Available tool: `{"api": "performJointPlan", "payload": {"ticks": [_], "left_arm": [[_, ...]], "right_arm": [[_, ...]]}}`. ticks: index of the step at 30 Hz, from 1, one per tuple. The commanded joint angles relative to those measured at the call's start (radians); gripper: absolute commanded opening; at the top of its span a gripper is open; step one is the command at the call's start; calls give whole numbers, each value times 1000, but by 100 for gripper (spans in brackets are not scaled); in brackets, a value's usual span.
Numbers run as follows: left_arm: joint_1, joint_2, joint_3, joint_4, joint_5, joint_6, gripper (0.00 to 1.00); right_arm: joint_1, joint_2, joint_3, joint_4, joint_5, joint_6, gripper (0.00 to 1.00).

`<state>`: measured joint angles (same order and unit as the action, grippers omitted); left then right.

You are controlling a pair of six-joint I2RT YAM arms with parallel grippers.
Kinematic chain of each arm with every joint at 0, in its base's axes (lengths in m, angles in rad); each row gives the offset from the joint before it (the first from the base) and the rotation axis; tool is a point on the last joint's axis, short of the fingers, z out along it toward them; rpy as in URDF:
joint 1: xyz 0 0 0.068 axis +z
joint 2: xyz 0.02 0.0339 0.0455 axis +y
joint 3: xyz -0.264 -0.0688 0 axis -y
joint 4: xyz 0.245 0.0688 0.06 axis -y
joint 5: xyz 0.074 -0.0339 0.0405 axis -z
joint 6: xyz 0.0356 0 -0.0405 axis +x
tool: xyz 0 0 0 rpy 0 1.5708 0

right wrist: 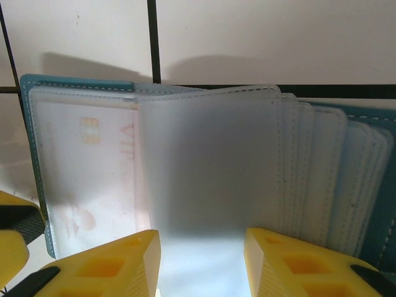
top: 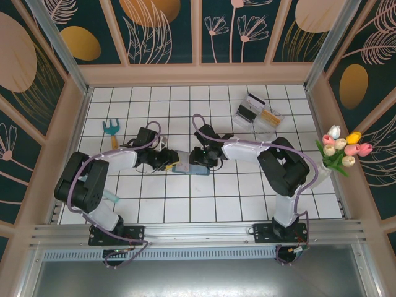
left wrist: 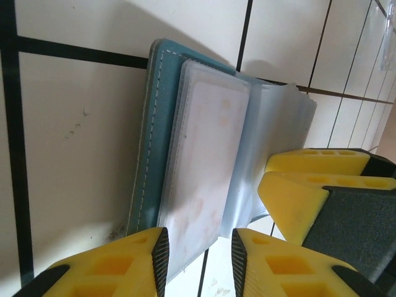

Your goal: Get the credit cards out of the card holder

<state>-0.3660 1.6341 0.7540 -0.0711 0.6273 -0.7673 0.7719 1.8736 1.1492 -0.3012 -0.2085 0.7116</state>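
**Both end effectors meet over the open card holder at mid-tabletop**

The teal card holder (top: 185, 168) lies open on the white-tiled tabletop (top: 204, 207), its clear plastic sleeves (right wrist: 309, 173) fanned out. The left end effector (top: 168, 162) hangs at the holder's left edge with its yellow jaws released, a sleeve corner showing in the gap between them. The right end effector (right wrist: 202, 266) comes in from the other side, also released. One frosted sleeve (right wrist: 210, 167) lies below its spread fingers, and neither pad is pressing it. A pale credit card (right wrist: 86, 167) with a chip sits inside the leftmost sleeve. A clear tray (top: 258, 112) rests well apart, toward the back right.
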Motion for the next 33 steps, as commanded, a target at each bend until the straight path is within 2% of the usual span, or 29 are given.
{"api": "performJointPlan", "payload": {"ticks": [1,5,16,25,33], "left_arm": [[-3,32,27,-9,11,25,35],[-2,54,21,0,27,26,35],[-2,42,34,-34,-20,45,39],[-3,50,37,7,72,41,36],[-2,23,71,-65,37,94,36]], "right_arm": [[5,-37,8,-70,51,-7,43],[18,-40,11,-78,75,16,43],[19,-10,-29,-79,78,41,43],[20,-8,-37,-69,65,41,42],[20,-8,-37,-67,61,42,42]]}}
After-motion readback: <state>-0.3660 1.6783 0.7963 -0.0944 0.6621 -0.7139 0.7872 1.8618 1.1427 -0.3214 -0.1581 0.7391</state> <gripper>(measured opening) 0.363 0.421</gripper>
